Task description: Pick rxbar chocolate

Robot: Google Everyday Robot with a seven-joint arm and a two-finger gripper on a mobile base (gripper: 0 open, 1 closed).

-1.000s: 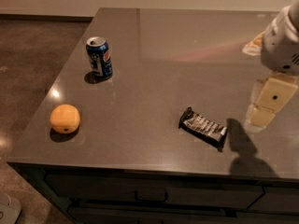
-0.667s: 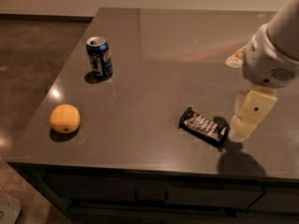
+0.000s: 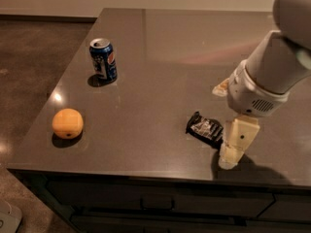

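The gripper [image 3: 232,152] hangs low just beside the rxbar chocolate [image 3: 205,128], perhaps touching it. How open it is, I cannot tell.

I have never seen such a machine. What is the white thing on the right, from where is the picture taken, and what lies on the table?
The white thing is a robot arm. Its gripper, the pale end part, hangs low over the grey counter, right beside the rxbar chocolate, a bar in a black wrapper lying flat. Nothing is lifted. The one camera looks down on the counter from the front. Farther left are an upright blue soda can and, nearer the front edge, an orange.
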